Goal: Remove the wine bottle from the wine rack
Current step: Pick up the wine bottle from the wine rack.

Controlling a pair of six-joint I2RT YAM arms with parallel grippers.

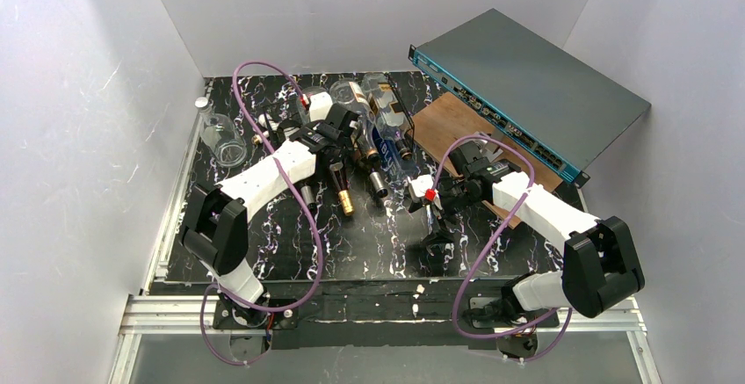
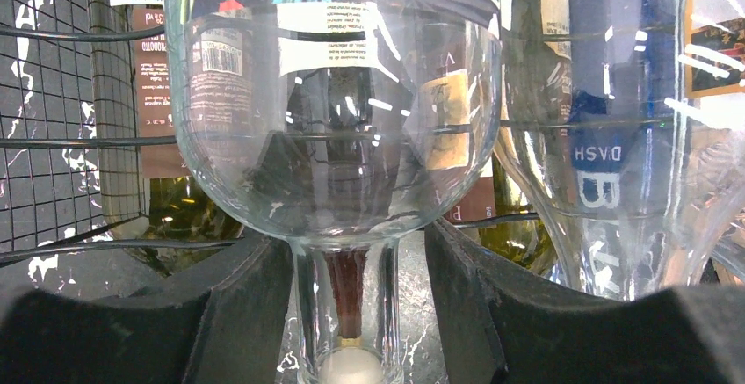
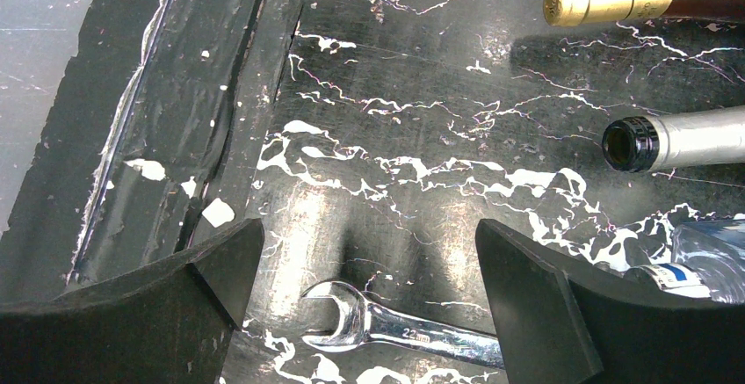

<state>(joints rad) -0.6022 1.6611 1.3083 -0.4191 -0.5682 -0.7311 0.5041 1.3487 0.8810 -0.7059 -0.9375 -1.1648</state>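
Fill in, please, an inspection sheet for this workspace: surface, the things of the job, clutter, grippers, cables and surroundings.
Surface: black marbled table, with white chips near its edge.
Job's things: wire rack holds several bottles lying down; a clear bottle points its neck at the left gripper.
Clutter: wrench flat on the table; loose bottle standing at the left, apart from the rack; grey box over a wooden board.
Grippers: left gripper straddles the clear bottle's neck, with a narrow gap showing; right gripper open above the wrench.
Cables: purple cables loop along both arms.
Surroundings: white walls on three sides.
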